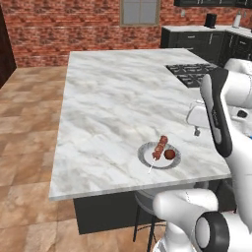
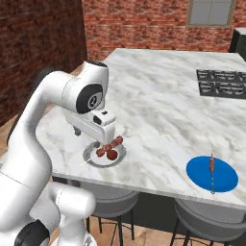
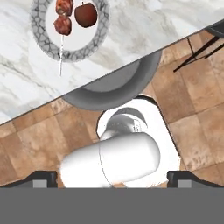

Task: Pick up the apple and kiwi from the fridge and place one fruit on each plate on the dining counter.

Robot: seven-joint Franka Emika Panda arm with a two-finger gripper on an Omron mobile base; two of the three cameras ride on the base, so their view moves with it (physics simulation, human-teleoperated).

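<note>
The apple, small and dark red-brown, rests on the pale grey plate beside a meat skewer. That plate sits near the front edge of the dining counter. My gripper hovers high up and well away from the plate, open, with nothing between its fingers. The blue plate lies further along the same edge and carries a thin skewer. The kiwi and the fridge are out of view.
Black cooktop grates are set into the counter's far side. Grey stools stand under the counter's front edge. A black-cabinet wall counter runs along the brick wall behind.
</note>
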